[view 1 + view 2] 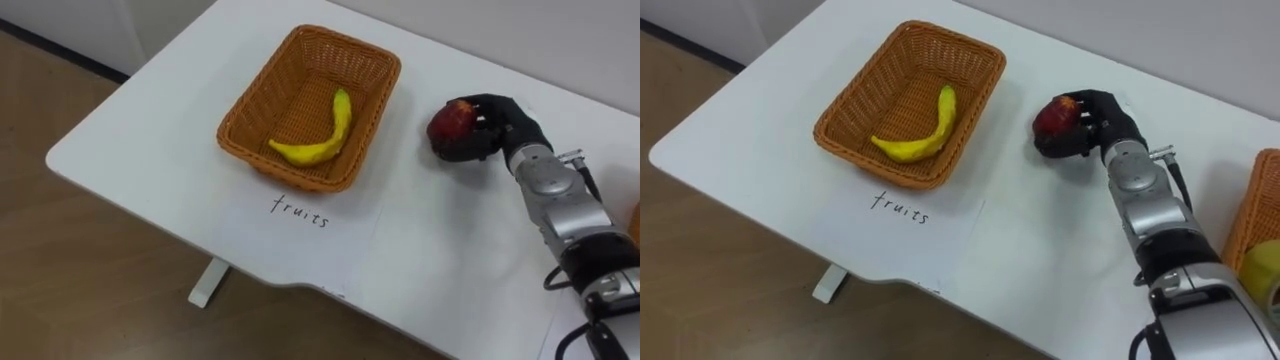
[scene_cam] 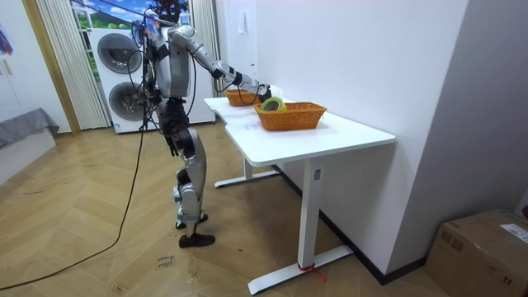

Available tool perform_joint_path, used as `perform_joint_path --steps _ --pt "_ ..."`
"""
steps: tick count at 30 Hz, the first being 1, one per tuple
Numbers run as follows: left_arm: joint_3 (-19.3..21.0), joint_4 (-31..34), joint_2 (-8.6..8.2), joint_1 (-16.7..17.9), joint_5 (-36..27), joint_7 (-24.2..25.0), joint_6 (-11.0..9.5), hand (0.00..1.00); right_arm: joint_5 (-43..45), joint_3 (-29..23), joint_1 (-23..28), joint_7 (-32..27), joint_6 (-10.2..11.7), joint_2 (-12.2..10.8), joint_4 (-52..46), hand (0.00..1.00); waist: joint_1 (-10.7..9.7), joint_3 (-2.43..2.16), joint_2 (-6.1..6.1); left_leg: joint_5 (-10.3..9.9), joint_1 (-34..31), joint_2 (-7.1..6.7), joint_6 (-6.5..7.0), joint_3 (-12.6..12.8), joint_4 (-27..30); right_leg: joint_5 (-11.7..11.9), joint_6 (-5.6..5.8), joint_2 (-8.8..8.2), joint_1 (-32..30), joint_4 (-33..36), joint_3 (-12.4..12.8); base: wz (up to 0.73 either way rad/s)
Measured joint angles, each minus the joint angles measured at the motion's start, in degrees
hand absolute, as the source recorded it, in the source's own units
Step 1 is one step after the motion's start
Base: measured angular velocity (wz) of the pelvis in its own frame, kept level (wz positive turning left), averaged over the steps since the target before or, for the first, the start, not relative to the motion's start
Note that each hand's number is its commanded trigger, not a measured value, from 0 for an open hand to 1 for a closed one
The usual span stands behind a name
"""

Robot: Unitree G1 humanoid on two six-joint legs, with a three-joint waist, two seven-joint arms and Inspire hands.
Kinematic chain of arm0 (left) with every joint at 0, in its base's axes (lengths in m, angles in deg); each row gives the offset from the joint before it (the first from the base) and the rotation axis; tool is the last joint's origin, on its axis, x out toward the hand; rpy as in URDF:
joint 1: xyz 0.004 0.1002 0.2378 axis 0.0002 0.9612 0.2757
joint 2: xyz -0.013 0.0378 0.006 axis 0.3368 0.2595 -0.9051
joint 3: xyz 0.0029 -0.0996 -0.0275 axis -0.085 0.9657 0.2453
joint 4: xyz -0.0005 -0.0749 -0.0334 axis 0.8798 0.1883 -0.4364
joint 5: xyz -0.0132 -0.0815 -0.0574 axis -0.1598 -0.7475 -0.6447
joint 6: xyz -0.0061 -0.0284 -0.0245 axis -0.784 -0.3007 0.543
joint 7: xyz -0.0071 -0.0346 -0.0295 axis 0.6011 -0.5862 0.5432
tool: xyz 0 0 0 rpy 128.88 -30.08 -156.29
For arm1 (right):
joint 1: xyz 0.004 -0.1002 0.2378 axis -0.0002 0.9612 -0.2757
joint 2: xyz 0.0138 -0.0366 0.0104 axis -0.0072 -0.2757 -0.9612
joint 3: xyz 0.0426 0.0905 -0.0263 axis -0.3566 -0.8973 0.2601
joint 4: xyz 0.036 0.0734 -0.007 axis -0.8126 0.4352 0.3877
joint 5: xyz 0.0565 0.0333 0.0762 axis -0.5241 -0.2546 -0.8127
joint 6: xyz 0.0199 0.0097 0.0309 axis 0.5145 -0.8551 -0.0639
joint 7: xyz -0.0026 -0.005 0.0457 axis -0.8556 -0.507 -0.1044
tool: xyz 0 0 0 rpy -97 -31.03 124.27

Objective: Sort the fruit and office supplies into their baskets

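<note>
Apple (image 1: pixel 452 122), dark red, and it's locked in the robot's right hand (image 1: pixel 503 125), with the black fingers curled round its far side and the thumb underneath, so that's a firm clamp! The arm comes in from the right and reaches across the white table (image 1: pixel 150 130). The fruit sits low over the tabletop, just to the right of the wicker basket (image 1: pixel 255 95) and clear of its rim; from here I can't tell whether the apple touches the table or hangs a shade above it. Inside that basket lies a yellow banana (image 1: pixel 325 140), curved across the bottom with its stalk end pointing away from the robot. Right in front of the basket a sheet of white paper (image 1: pixel 300 235) with a handwritten word lies flat on the table. Off at the robot's right edge there's a second wicker basket (image 1: pixel 1252 215) with something round and yellow-green (image 1: pixel 1262 268) in it, only part of it in sight. In the room view the robot stands upright at the table's far end, arm stretched out over the top, with two stacked washing machines (image 2: pixel 120 58) behind it.
</note>
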Motion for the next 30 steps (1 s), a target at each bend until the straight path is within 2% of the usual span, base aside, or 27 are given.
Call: perform_joint_path --steps 8,15,18,21,26,28,30 --pt "0.43 0.92 -0.35 0.17 0.02 -0.12 0.06 0.0 -1.04 -0.02 0.17 0.42 -1.89 -0.09 -3.31 1.0 -0.63 -0.1 0.11 0.03 1.01 -0.13 0.02 -0.87 0.18 -0.02 0.03 -0.09 1.21 -0.06 -0.57 0.06" --pt "0.46 2.04 -0.33 1.38 0.14 -0.25 0.28 0.0 -1.56 -0.05 0.18 0.93 -2.46 -0.03 -13.29 1.0 -2.87 -0.45 0.66 0.02 2.51 -0.14 0.03 -0.88 -0.04 -0.04 0.06 -0.21 2.69 -0.05 -0.74 0.0" --pt "0.37 2.04 -0.39 1.39 0.11 -0.18 0.5 0.0 -1.71 -0.05 0.18 0.99 -2.47 -0.04 -13.79 1.0 -3.09 -0.77 1.04 0.02 3.2 -0.15 0.04 -0.9 -0.33 -0.04 0.07 -0.32 3.43 -0.01 -0.89 0.0" --pt "0.44 1.97 -0.42 1.69 0.07 -0.1 0.83 0.0 -1.16 -0.05 0.18 1.43 -2.63 -0.04 -13.82 1.0 -3.22 -0.86 1.35 0.01 4.04 -0.18 0.03 -1.08 -0.3 -0.09 0.14 -0.3 4.47 -0.02 -0.93 0.0" --pt "1.04 1.97 -0.82 1.87 0.04 -0.11 1.07 0.0 1.75 -0.06 0.23 1.4 -4.59 -0.09 -17.41 1.0 -3.33 -0.95 1.43 0.01 5.53 -0.55 0.03 -1.38 -0.33 -0.66 0.34 -0.48 6.09 0.04 -0.94 0.02" --pt "1.11 1.9 -0.86 1.77 0.07 -0.11 1.07 0.0 2.88 -0.06 0.22 1.39 -4.59 -0.09 -19.43 1.0 -3.27 -1.2 1.27 0.0 5.73 -0.81 0.05 -1.71 -0.32 -0.93 0.31 -0.88 6.4 0.09 -1.06 0.09" --pt "1.31 1.87 -0.84 1.64 0.06 -0.05 1.08 0.0 4.24 -0.05 0.22 1.39 -4.59 -0.14 -22.29 1.0 -3.24 -1.2 1.11 0.05 5.88 -0.98 0.11 -2.24 -0.17 -0.94 0.32 -1.04 6.88 0.05 -1.84 0.13"
